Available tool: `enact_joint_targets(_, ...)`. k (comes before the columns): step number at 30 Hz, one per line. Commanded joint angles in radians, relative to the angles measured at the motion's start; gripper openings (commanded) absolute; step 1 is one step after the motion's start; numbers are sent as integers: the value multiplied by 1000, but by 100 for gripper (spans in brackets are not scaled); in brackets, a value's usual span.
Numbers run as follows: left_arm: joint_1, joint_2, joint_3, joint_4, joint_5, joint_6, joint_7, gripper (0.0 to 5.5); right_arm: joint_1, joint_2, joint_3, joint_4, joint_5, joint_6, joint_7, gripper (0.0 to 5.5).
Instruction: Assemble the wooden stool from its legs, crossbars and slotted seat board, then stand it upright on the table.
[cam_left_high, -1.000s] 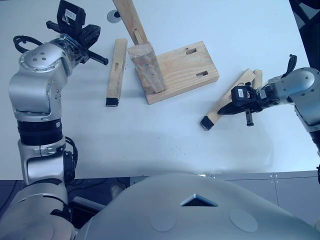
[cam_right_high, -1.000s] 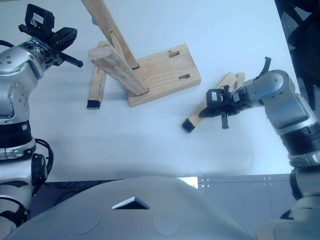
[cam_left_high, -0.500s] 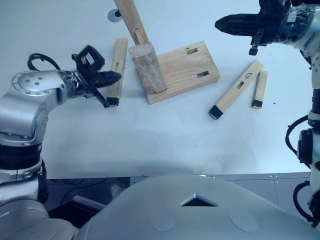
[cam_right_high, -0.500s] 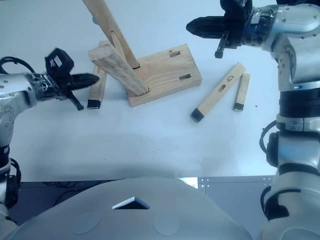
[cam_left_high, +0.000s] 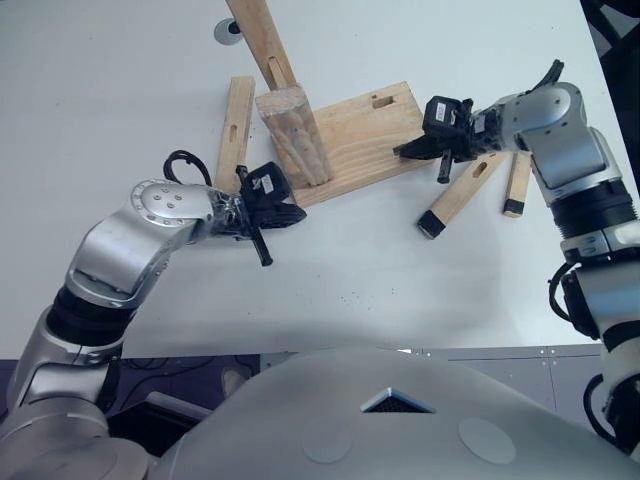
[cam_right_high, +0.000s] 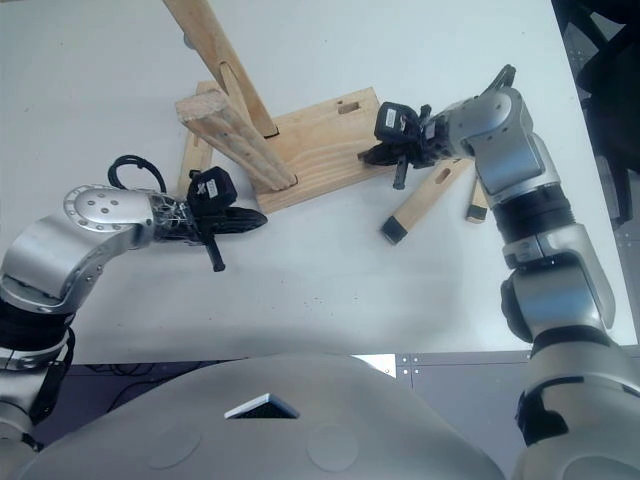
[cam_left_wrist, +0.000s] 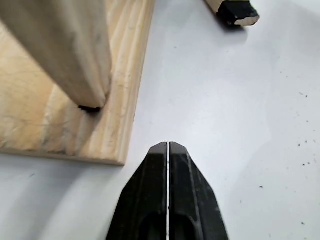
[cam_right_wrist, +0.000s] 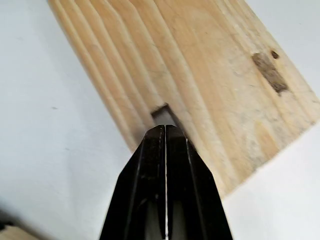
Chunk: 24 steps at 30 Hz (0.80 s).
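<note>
- Seat board (cam_left_high: 365, 125) lies flat on the table (cam_left_high: 120, 90), toward the far side (head view).
- Two legs stand in its left end. The near leg (cam_left_high: 297, 140) is close to upright. The far leg (cam_left_high: 262, 40) tilts away toward the far edge.
- Left leg (cam_left_high: 235, 135) lies flat just beside the board's left end, black cap toward the robot.
- Right leg (cam_left_high: 468, 187) lies flat to the right of the board, capped end toward the robot. The crossbar (cam_left_high: 517, 180) lies just beside it on the outer side.
- Far slot (cam_left_high: 381, 101) on the board's right half is open.
- Left gripper (cam_left_high: 293, 213) sits low at the board's near left corner, just off the wood.
- Right gripper (cam_left_high: 402, 152) sits at the board's near right edge, pointing toward the board.
- Left wrist view: jaws are pressed together with no gap and hold nothing. The tip hangs over bare table just beside the board's corner (contact cannot be told). The near leg meets the board close by, and the right leg's black cap lies well apart across the table.
- Right wrist view: jaws are pressed together with no gap and hold nothing. The tip lies over the near slot (cam_right_wrist: 162, 114), which is close to the board's edge, and covers part of it (whether it touches the wood cannot be told).
</note>
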Motion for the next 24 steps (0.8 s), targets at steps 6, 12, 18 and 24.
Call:
enact_joint_targets(6, -32, -73, -31, 82, 68, -6, 82, 0, -41, -13, 77, 81, -109, -71, 88, 3)
enact_joint_targets(12, -98, -163, -61, 284, 203, -33, 221, 0, -65, 16, 196, 18, -199, -161, 223, 3)
enact_joint_targets(18, -204, -276, -9, 568, 294, -138, 334, 0, 27, 149, 203, -260, -110, -15, 225, 3)
enact_joint_targets(24, -277, -366, 66, 744, 312, -219, 384, 0, 54, 312, 184, -341, -64, 109, 106, 3)
